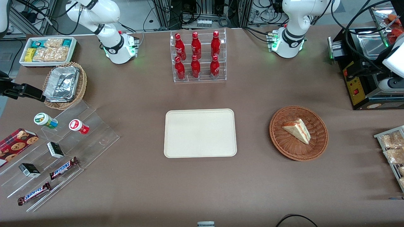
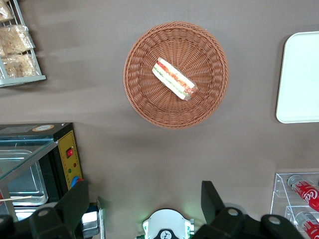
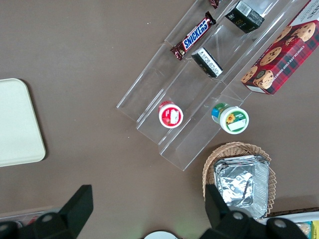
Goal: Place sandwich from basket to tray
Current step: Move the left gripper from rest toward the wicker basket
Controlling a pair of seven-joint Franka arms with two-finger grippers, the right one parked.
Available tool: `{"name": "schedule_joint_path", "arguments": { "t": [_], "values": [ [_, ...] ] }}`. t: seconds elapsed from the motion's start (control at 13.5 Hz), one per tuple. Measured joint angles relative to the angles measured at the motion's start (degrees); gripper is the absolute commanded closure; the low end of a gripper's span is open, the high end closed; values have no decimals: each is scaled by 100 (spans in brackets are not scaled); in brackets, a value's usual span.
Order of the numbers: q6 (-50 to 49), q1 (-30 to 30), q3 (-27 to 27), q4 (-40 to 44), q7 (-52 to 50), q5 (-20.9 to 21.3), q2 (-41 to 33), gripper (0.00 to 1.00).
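Observation:
The sandwich (image 1: 296, 130) (image 2: 174, 79), a pale bread wedge with red and green filling along its cut edge, lies in the round reddish-brown wicker basket (image 1: 277, 138) (image 2: 139, 99). The cream rectangular tray (image 1: 200, 132) (image 2: 301, 79) sits bare beside the basket, toward the parked arm's end of the table. My gripper (image 2: 144, 196) hangs high above the table, over the brown cloth between the basket and the working arm's base. It is open, with its dark fingers (image 2: 77, 196) spread wide and nothing between them.
A clear rack of red bottles (image 1: 197, 56) stands farther from the front camera than the tray. A black machine with a yellow panel (image 1: 356, 85) and a wire rack of snack bags (image 1: 393, 148) flank the basket at the working arm's end. An acrylic stepped shelf (image 1: 63, 148) holds snacks at the parked arm's end.

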Motion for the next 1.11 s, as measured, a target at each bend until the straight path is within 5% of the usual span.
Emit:
{"name": "schedule_joint_path", "arguments": {
  "t": [0.59, 1.11],
  "values": [
    [108, 0, 6, -145, -57, 102, 377, 1],
    [2788, -125, 0, -2370, -2129, 108, 320, 1]
  ]
}}
